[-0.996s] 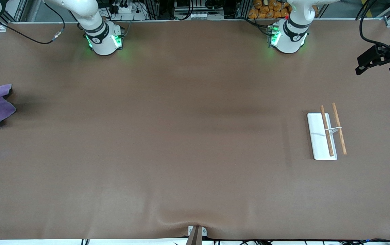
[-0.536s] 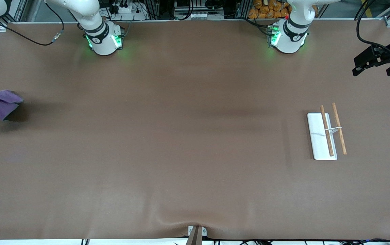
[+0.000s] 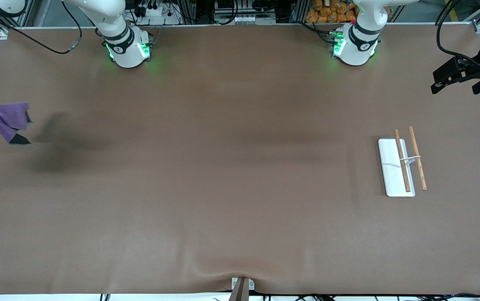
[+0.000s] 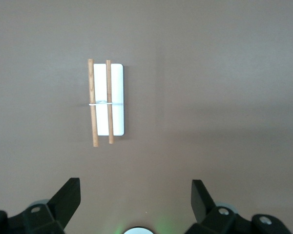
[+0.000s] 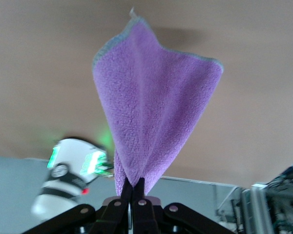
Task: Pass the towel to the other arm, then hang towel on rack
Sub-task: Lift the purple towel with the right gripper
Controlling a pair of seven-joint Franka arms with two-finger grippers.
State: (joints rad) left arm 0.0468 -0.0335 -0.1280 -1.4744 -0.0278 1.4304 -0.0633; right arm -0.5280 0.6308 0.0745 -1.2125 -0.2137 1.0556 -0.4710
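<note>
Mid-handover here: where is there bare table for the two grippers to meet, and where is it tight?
The long stretch between the towel, held up by the shut right gripper at its end, and the rack is bare. The strip nearer the front camera than the rack is bare too. Only the rack's spot is tight; the open left gripper waits above that end.

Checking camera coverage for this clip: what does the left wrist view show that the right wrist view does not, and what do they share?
Only the left wrist view shows the rack, its two wooden rods over a white base, with the open left gripper hanging above the table. Only the right wrist view shows the purple towel pinched in the shut right gripper. Both show the brown table.
</note>
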